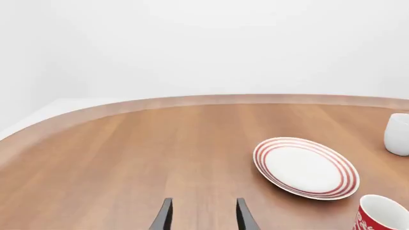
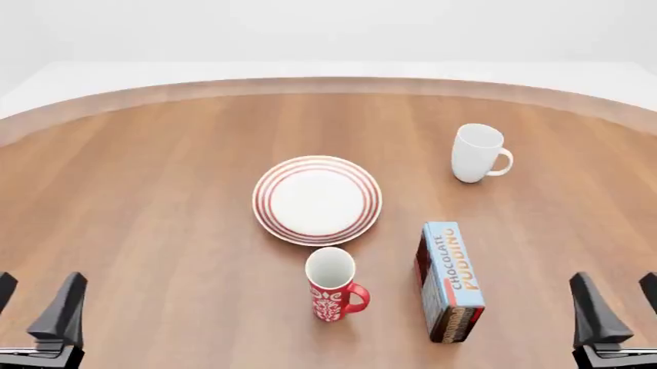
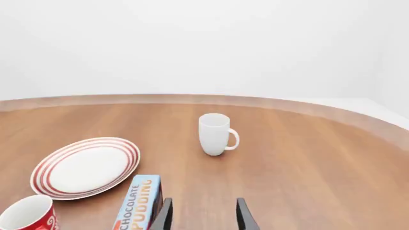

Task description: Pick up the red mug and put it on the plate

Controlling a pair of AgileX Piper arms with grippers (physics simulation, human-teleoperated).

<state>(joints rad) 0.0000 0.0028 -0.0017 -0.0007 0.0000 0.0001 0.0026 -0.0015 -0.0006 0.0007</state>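
The red mug (image 2: 333,286) stands upright near the table's front middle, its handle to the right; its rim also shows in the left wrist view (image 1: 382,215) and the right wrist view (image 3: 28,215). Just behind it lies the plate (image 2: 317,200), white with red rings, with nothing on it (image 1: 305,167) (image 3: 86,166). My left gripper (image 2: 37,304) is at the front left corner, open and holding nothing (image 1: 202,214). My right gripper (image 2: 616,301) is at the front right corner, also open and holding nothing (image 3: 202,214). Both are far from the mug.
A plain white mug (image 2: 478,153) stands at the back right. A blue chocolate pudding box (image 2: 450,280) lies right of the red mug. The round wooden table (image 2: 154,192) curves away at the far edge.
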